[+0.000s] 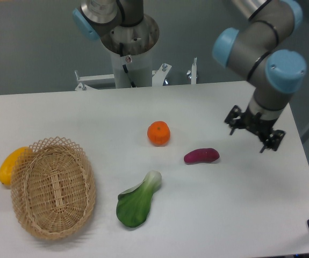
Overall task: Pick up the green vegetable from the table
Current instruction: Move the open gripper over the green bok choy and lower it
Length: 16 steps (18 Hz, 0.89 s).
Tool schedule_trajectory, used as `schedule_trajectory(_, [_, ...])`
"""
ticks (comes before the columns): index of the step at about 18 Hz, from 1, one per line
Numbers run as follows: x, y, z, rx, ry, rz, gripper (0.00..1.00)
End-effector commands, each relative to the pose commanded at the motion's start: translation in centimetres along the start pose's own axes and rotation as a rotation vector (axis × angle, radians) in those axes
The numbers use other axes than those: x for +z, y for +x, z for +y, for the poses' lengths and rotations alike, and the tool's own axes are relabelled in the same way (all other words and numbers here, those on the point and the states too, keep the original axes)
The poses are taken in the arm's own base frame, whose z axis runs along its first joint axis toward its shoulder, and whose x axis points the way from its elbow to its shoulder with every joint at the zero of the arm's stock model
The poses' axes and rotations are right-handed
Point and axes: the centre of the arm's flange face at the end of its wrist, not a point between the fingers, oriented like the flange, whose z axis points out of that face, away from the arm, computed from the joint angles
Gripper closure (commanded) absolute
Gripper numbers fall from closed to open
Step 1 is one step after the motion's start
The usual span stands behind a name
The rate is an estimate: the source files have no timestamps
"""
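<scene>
**A:** Start with the biggest thing. How does your counter (240,215) sit around the green vegetable (138,201)?

**B:** You have white surface on every side of it. The counter's near edge runs below the leaf, with a bare strip between them. Its right edge slants away, well apart from the vegetable.

**A:** And the arm?

**B:** Your arm (261,48) comes in from the upper right of the vegetable, and the pincer (254,129) hangs well apart from it, near the counter's right edge. Its fingers look spread, with nothing between them.

**A:** What crowds the vegetable?

**B:** The wicker basket (53,188) lies to its left, rim near the leaf but not touching. A yellow fruit (9,165) sits past the basket, against its far-left rim.

**A:** How does the vegetable itself lie?

**B:** Flat on the counter, dark leaf toward the near edge, pale stem pointing up and to the right.

**A:** The small ones?

**B:** The purple vegetable (201,156) lies up and right of the stem, apart from it. The orange (159,133) sits straight beyond the stem, also apart. You have open counter between the purple vegetable and the pincer.
</scene>
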Motion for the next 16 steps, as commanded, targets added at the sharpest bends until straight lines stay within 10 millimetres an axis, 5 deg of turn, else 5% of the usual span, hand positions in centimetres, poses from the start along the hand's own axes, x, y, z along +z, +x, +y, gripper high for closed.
schedule_trajectory(11, [5.7, 7.9, -12.1, -0.052, -0.020, 0.044, 0.00])
schedule_trajectory(16, [8.8, 12.2, -14.1, -0.025, -0.014, 0.040, 0.00])
